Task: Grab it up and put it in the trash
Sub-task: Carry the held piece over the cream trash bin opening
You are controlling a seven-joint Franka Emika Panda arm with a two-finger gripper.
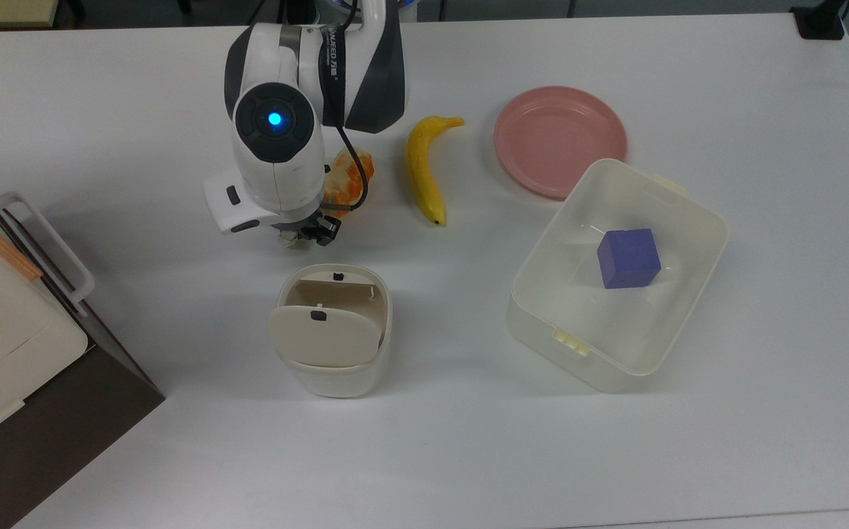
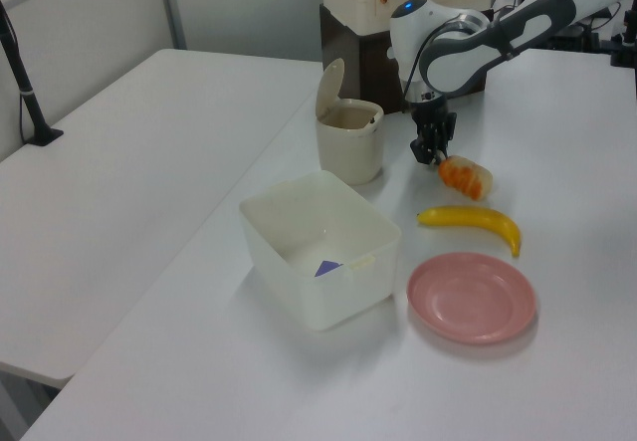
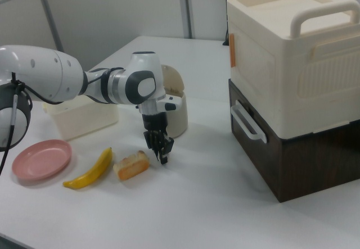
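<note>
White tabletop (image 1: 615,455) carries the whole layout. At the gripper (image 1: 305,234), the dark fingers are drawn in narrow around the small crumpled paper ball (image 1: 293,240), which sits low at the table surface between them; in the right view the gripper (image 3: 160,150) stands at table level just beside the white-and-orange food piece (image 3: 131,165). The cream bin (image 1: 334,334), with its beige swing lid (image 1: 323,334) tilted open, stands just below the gripper in the top view, apart from it. Lettering on the arm's (image 1: 365,66) dark band is partly legible in the top view ("NWEED" followed by characters I cannot read). To the top view's right lie a banana (image 1: 421,167), a pink plate (image 1: 559,139) and a translucent tub (image 1: 689,294) holding a blue cube (image 1: 628,258). A cream crate with handles (image 3: 292,58) on a dark base stands at the right view's right.
</note>
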